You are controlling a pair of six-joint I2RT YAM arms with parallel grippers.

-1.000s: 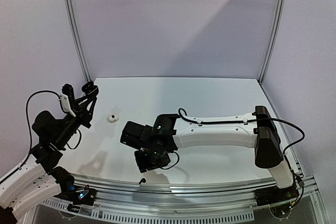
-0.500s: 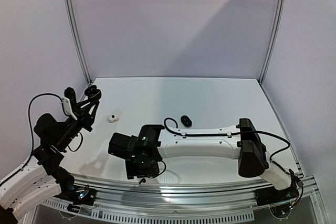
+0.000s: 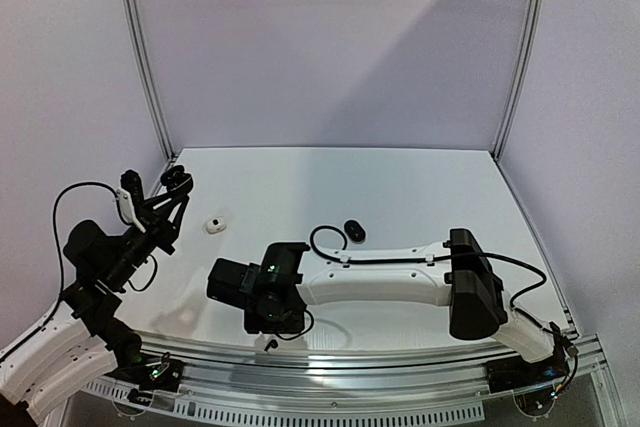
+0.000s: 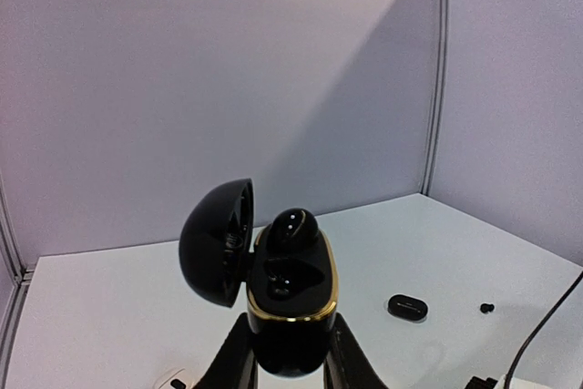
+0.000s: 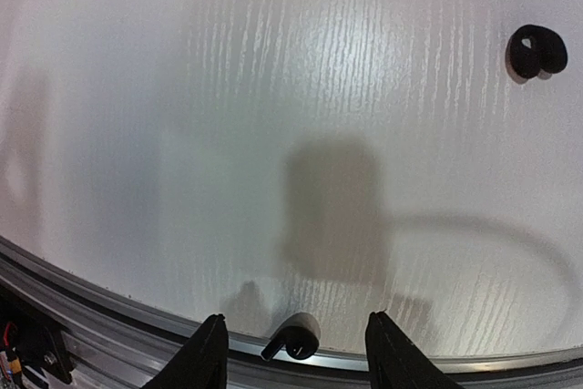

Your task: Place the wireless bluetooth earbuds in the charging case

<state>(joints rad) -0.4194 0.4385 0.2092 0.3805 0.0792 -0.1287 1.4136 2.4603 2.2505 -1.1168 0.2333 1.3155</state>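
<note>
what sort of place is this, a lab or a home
Probably a robot lab booth: left arm and right arm bolted to a rail, a white table, plain walls on metal posts.

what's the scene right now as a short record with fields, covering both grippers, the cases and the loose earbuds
left gripper: shut on black charging case, held above the table
held case: lid open, one black earbud sitting in it
right gripper: open, low at the table's near edge
nearest loose earbud: black, between the right jaws, not gripped
other loose earbud: black, on the table farther out
closed black case: on the table, apart from both grippers
</note>
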